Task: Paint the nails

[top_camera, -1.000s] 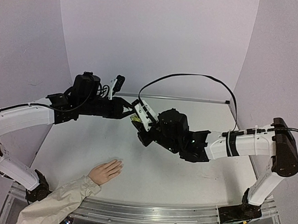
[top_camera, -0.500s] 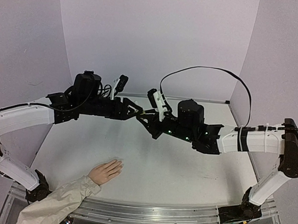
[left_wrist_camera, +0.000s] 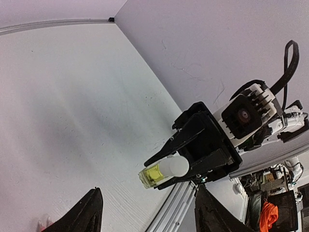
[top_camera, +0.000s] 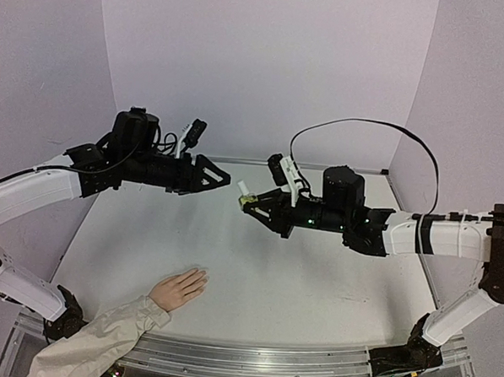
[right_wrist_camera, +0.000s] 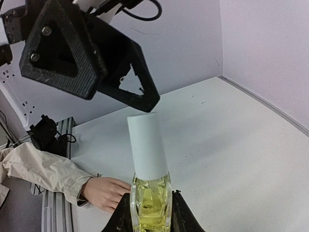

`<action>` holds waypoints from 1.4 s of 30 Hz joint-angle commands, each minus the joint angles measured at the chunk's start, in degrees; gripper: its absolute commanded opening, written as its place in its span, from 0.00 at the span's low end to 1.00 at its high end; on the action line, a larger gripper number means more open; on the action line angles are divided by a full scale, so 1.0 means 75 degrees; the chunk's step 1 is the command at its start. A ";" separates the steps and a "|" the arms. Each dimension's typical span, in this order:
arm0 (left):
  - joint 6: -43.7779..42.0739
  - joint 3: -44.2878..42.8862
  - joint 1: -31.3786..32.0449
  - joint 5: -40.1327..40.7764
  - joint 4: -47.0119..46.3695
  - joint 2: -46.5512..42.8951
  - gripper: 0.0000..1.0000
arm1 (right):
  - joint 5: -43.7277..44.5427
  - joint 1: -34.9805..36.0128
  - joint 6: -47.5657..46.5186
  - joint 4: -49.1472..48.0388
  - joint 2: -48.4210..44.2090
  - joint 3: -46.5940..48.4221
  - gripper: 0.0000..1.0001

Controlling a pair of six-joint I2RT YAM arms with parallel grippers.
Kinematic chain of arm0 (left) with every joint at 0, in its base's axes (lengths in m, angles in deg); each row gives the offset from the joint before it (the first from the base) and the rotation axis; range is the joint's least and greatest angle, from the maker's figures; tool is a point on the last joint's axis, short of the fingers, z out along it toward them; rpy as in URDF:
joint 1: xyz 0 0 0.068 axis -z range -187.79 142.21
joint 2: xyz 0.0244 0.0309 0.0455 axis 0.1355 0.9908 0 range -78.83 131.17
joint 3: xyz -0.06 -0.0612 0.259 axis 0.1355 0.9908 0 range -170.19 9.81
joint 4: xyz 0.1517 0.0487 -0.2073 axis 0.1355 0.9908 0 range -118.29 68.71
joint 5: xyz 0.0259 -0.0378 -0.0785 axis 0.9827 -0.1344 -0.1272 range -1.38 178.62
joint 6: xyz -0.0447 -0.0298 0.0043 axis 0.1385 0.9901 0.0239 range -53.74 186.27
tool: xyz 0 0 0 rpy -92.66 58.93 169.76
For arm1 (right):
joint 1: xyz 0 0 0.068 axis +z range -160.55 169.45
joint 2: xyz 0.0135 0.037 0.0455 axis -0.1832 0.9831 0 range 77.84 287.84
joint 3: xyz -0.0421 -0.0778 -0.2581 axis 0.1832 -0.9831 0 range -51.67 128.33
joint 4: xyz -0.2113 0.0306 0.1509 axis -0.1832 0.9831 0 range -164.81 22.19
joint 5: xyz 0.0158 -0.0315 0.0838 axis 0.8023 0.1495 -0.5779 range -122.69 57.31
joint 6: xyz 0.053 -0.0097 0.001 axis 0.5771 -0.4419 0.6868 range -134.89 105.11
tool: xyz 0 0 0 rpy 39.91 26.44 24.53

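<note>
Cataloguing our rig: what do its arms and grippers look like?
The left arm and right arm have white shells with black joints. The left gripper and right gripper are black, with angular, cut-out fingers. A black cable arcs over the right arm.

The nails (top_camera: 202, 275) on the hand (top_camera: 177, 289) are too small to see from above. The sleeve (top_camera: 100, 341) runs off the bottom edge. In the right wrist view, the bottle (right_wrist_camera: 150, 195) hides the hand's fingertips, and its base is cut off.
</note>
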 commanded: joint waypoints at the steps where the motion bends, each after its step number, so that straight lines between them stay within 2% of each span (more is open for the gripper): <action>1: -0.0611 -0.1071 0.0005 -0.0307 0.1181 0.0194 0.66 | -0.0609 0.0046 -0.0061 -0.0162 -0.0011 0.0459 0.00; 6: -0.0775 -0.1222 0.0016 -0.0518 0.1333 0.0364 0.66 | -0.0703 0.0046 -0.0032 -0.0097 0.0290 0.0709 0.00; 19: -0.0785 -0.1529 0.0166 -0.0492 0.1478 0.0965 0.52 | -0.0913 0.0047 0.0029 0.0083 0.0699 0.1090 0.00; 22: -0.0765 -0.1571 0.0181 -0.0528 0.1491 0.1032 0.53 | -0.0970 0.0057 0.0052 0.0140 0.0806 0.1180 0.00; 24: -0.0762 -0.1582 0.0181 -0.0530 0.1502 0.1040 0.57 | -0.0966 0.0057 0.0024 0.0218 0.0859 0.1211 0.00; 27: -0.0784 -0.1612 0.0181 -0.0486 0.1564 0.1026 0.57 | -0.0951 0.0055 0.0009 0.0247 0.0888 0.1213 0.00; 42: -0.0983 -0.1872 0.0251 -0.0358 0.2004 0.1258 0.39 | -0.1006 0.0069 -0.0027 0.0420 0.1053 0.1396 0.00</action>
